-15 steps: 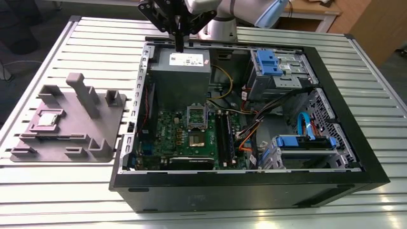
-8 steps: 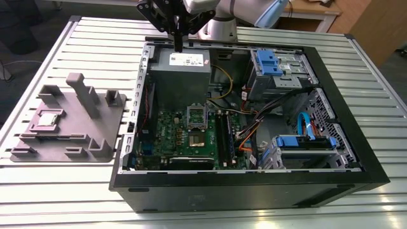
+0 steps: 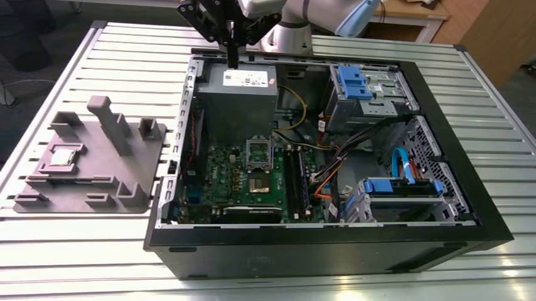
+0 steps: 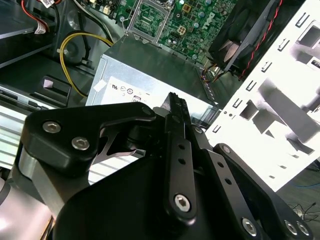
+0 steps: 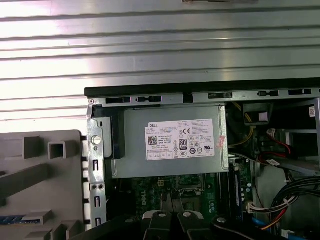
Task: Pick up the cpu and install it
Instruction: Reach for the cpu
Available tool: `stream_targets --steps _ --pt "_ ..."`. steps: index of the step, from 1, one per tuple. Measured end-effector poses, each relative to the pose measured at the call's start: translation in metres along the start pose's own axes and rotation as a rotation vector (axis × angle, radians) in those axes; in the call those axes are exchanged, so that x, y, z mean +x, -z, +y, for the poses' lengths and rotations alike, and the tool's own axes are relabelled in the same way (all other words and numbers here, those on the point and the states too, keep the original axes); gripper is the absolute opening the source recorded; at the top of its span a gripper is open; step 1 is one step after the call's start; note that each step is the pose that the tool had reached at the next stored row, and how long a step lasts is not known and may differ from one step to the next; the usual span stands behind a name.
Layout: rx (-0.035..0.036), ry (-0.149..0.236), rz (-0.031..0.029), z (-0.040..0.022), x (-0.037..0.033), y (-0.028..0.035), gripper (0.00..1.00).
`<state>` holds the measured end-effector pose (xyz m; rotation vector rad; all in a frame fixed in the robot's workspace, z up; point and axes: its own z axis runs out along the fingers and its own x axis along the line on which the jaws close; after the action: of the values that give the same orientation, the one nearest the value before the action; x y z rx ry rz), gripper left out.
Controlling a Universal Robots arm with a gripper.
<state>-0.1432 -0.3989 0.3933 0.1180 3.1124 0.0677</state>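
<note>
There's the cpu (image 3: 65, 155), lying flat, silver top up, in a recess of the grey holder block (image 3: 134, 194) out on the slatted metal table (image 3: 84, 257), at the exterior view's left and just beside the open computer case (image 3: 335, 254). It's well apart from the arm. The gripper (image 3: 232, 61) hangs over the far end of the case, right above the grey power-supply box (image 3: 243, 94). Both wrist views catch that same labelled box beneath the gripper (image 4: 177, 106) (image 5: 172, 220). Its black fingers (image 4: 180, 150) are pressed together, narrow, with nothing between them. Nearer us inside the case lies the green board (image 3: 226, 182).
</note>
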Motion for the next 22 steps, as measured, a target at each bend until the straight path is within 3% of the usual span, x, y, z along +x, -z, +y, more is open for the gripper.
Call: stream_targets --steps 8,22 --pt "-0.0006 0.000 0.0000 -0.0002 0.0024 0.0001 0.11" --pt "-0.0021 0.000 0.0001 -0.0013 0.0175 0.0004 0.11"
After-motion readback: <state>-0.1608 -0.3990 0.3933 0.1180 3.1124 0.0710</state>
